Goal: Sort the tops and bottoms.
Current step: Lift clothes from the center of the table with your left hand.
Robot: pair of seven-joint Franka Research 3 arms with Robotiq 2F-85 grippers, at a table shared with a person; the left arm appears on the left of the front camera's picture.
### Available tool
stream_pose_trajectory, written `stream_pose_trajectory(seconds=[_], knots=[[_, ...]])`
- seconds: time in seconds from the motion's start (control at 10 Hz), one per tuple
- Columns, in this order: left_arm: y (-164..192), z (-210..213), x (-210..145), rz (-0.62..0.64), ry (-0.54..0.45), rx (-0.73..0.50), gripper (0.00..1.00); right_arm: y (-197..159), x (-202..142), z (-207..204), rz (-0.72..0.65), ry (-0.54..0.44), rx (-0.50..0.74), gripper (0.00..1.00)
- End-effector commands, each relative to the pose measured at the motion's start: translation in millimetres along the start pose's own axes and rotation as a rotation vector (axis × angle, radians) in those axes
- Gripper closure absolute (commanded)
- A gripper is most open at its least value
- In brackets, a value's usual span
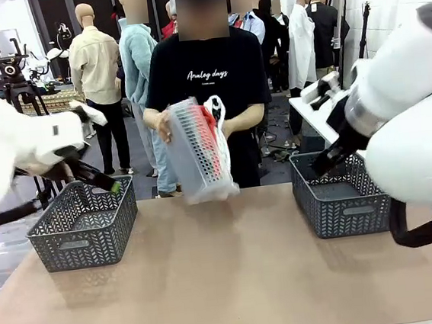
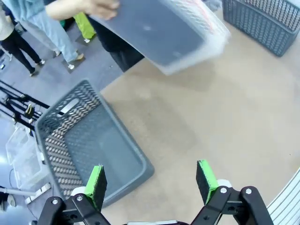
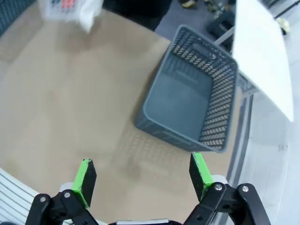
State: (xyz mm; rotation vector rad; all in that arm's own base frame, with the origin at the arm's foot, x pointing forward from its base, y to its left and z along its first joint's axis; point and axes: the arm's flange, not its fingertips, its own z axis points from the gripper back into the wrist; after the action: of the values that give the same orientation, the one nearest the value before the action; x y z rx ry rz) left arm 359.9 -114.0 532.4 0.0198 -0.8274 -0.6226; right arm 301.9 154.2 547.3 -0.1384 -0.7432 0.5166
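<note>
Across the table a person holds a translucent white bin [image 1: 192, 153] tilted over the far edge, one hand [image 1: 163, 125] on its side. Soft garments bulge from its top: an orange-red top [image 1: 207, 128] and a white one [image 1: 215, 108]. I cannot tell whether bottoms lie in it. The left wrist view has the bin [image 2: 164, 33] overhead; in the right wrist view it is blurred [image 3: 70, 9]. My left gripper [image 1: 99, 181] hangs open above the left basket, nothing between its green pads [image 2: 96, 185]. My right gripper [image 3: 143, 176] is open and empty too, near the right basket.
A grey mesh basket [image 1: 84, 224] stands at the table's left and a second one [image 1: 342, 196] at its right; both look empty [image 2: 79, 140] [image 3: 192, 108]. A white side table [image 3: 262, 51] stands beyond the right basket. Bare tan tabletop [image 1: 234, 267] lies between the baskets.
</note>
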Motion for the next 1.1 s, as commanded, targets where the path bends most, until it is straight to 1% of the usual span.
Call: stream_pose_trajectory(seconds=[0.0,0.1,0.3,0.4,0.5,0.6,0.7,0.8,0.9,1.0], knots=[[3.2,37.0,-104.5,0.056,-0.011,0.086,0.0,5.6,-90.0,-3.6,-0.08,-0.057,-0.005,0.0],[0.0,0.0,0.0,0.0,0.0,0.0,0.0,0.0,0.0,0.0,0.0,0.0,0.0,0.0],[0.0,0.0,0.0,0.0,0.0,0.0,0.0,0.0,0.0,0.0,0.0,0.0,0.0,0.0],[17.0,16.6,-4.4,0.019,-0.004,0.022,0.0,-4.5,-0.1,13.3,-0.025,-0.025,-0.012,0.0],[28.1,27.4,-7.3,0.037,-0.036,-0.025,0.0,-20.6,-11.7,16.5,-0.072,-0.086,0.042,0.0],[44.7,40.0,-10.2,0.045,-0.063,-0.061,0.0,-39.5,-26.2,20.6,-0.126,-0.14,0.068,0.0],[55.1,51.6,-15.9,0.044,-0.077,-0.101,0.0,-51.0,-41.9,25.6,-0.167,-0.191,0.093,0.0],[60.9,60.3,-21.5,0.022,-0.082,-0.151,0.0,-59.3,-55.7,26.4,-0.199,-0.263,0.156,0.0],[59.9,63.1,-24.8,0.008,-0.07,-0.17,0.0,-66.9,-66.8,23.6,-0.233,-0.305,0.257,0.0],[57.9,63.2,-24.3,-0.007,-0.07,-0.184,0.0,-70.2,-69.0,14.9,-0.243,-0.315,0.34,0.0]])
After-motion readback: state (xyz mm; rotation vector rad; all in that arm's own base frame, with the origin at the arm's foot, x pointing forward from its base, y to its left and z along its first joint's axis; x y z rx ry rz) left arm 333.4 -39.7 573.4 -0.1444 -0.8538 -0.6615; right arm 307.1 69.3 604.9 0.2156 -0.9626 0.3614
